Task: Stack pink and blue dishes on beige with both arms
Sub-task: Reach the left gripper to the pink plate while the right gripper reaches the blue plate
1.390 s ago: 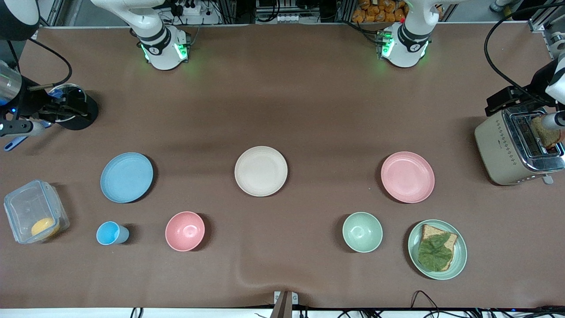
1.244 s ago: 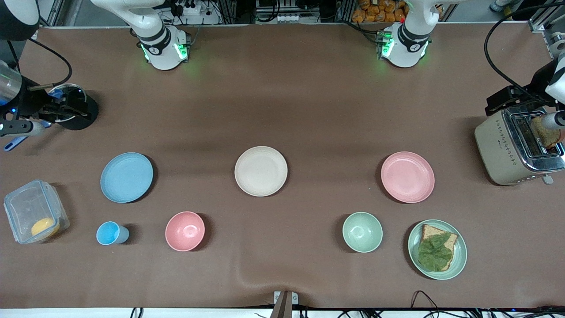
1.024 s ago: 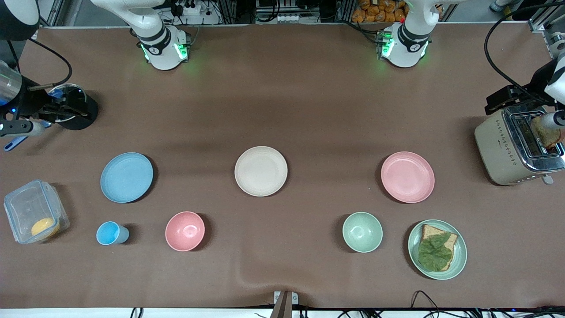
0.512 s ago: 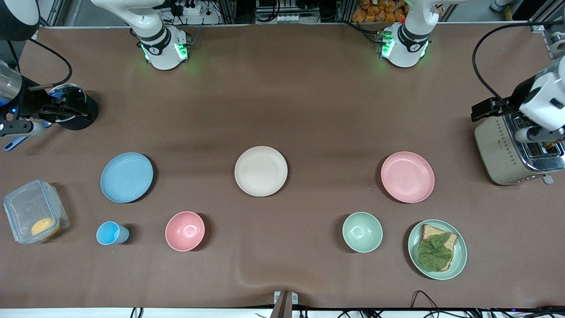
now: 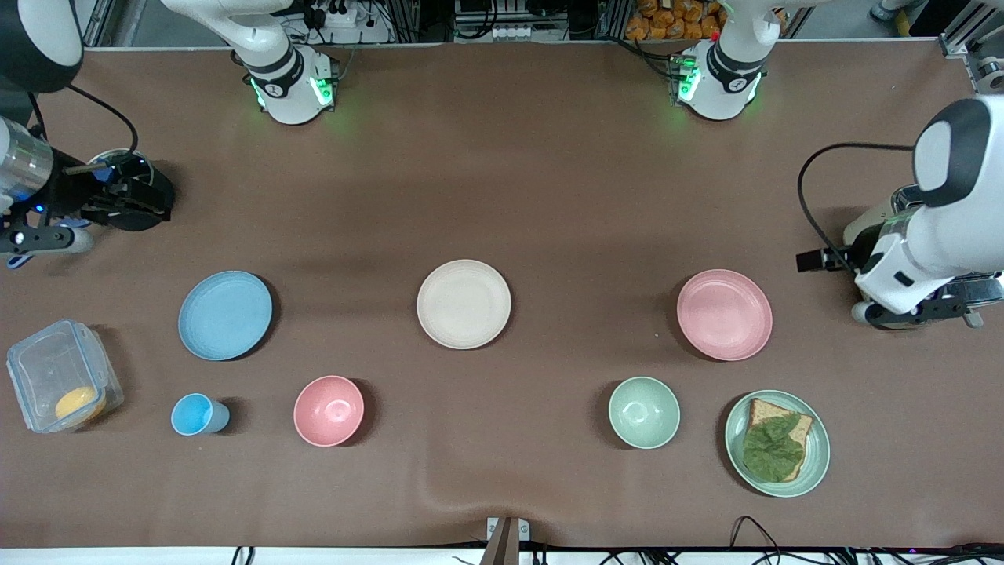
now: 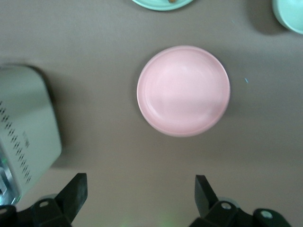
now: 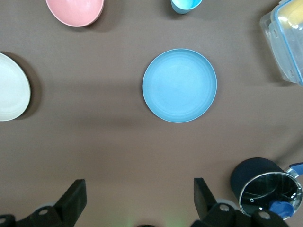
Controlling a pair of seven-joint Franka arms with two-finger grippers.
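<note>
Left arm (image 5: 933,235) swung over toaster (image 6: 23,137) (brown tablecloth (image 5: 549,196) wrinkled).

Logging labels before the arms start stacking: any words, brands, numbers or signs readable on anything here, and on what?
None can be read.
Toaster: only rows of small dark slots, no lettering to make out.
Right arm's base and left arm's base: a small dark mark on each, too small to read.
Plates, bowls and cup: plain.

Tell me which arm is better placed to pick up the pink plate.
The left arm. Its open left gripper is up over the toaster, beside the pink plate. The right gripper, also open, is at the other end, near the blue plate.
</note>
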